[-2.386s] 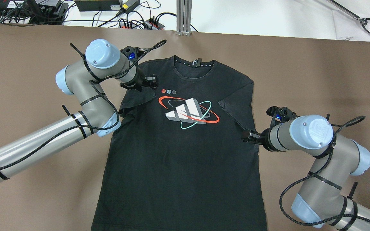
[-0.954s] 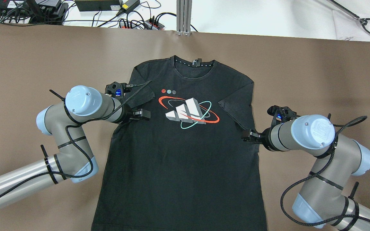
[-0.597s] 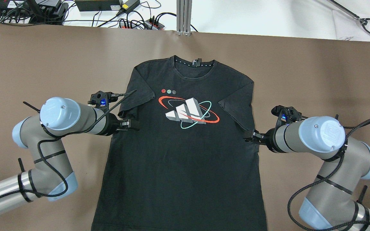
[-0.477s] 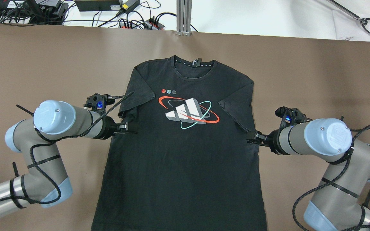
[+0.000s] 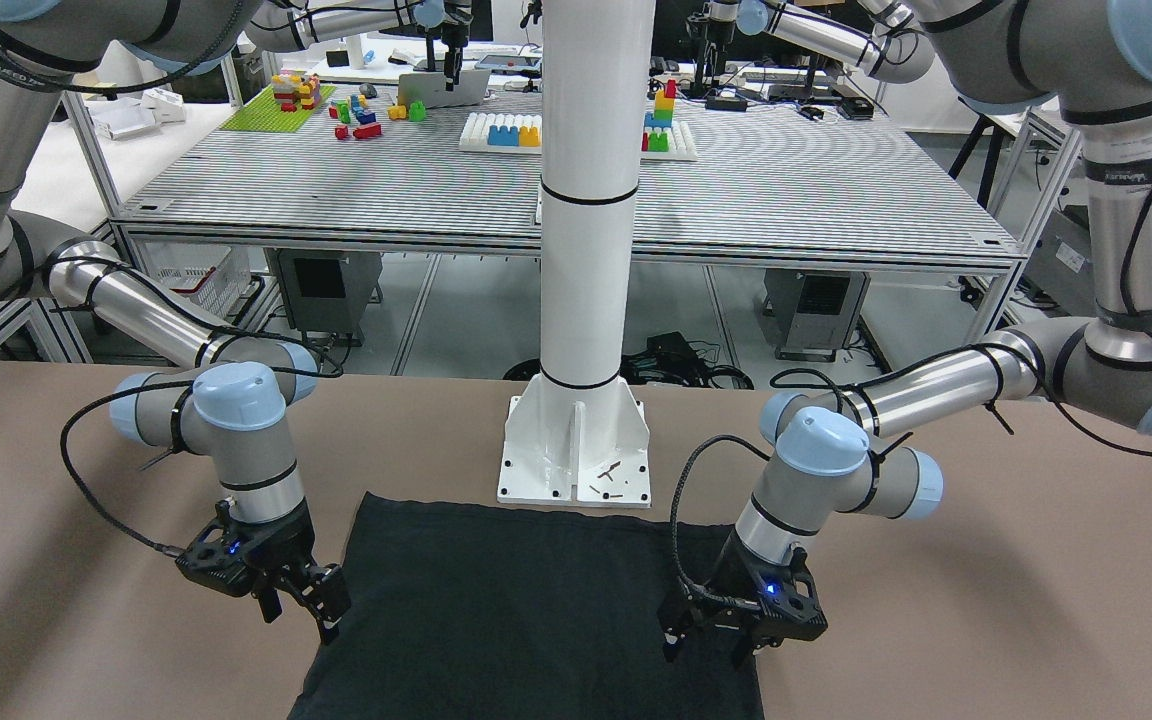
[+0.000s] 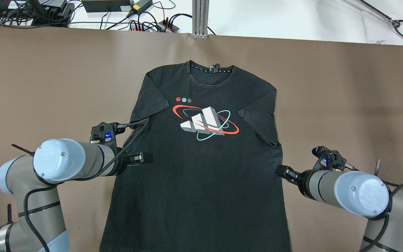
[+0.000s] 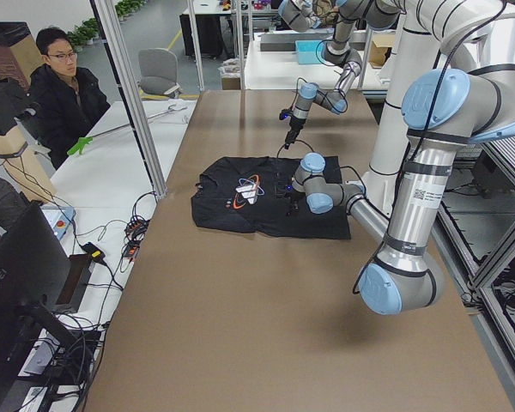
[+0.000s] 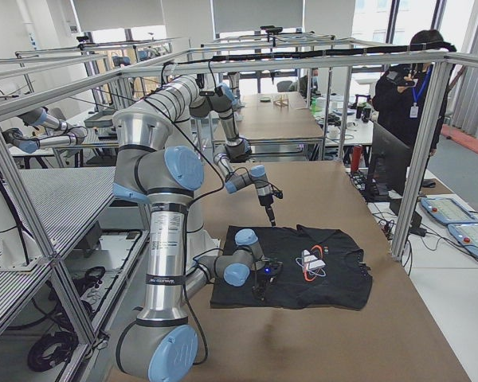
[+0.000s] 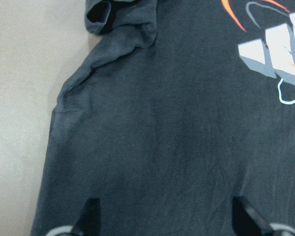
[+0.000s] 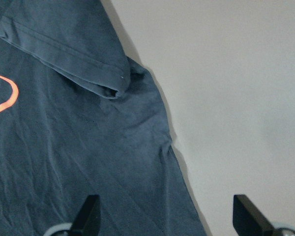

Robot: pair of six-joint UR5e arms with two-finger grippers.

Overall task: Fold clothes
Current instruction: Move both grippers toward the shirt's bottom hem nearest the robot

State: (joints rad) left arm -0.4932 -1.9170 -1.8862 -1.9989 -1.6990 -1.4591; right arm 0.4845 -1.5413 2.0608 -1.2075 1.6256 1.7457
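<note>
The clothes are one black T-shirt [image 6: 198, 171] with a white, red and teal print, lying flat and face up on the brown table, collar away from me. My left gripper [image 6: 148, 158] is open and empty, low over the shirt's left side just below the sleeve; its fingers [image 9: 90, 217] stand wide apart over the fabric. My right gripper [image 6: 280, 171] is open and empty at the shirt's right side edge below the sleeve, its fingers [image 10: 89, 214] straddling that edge. The front view shows the shirt's hem end [image 5: 526, 610] between the right gripper [image 5: 304, 605] and the left gripper [image 5: 708, 640].
The white pillar's base plate [image 5: 574, 455] stands just behind the shirt's hem. Cables and power strips [image 6: 152, 24] and an aluminium post [image 6: 200, 17] lie past the table's far edge. An operator [image 7: 64, 94] sits beyond the table's end.
Both arms have drawn back toward me along the shirt's sides. The left gripper went from the left shoulder to below the sleeve. The right gripper slid down the right edge.
</note>
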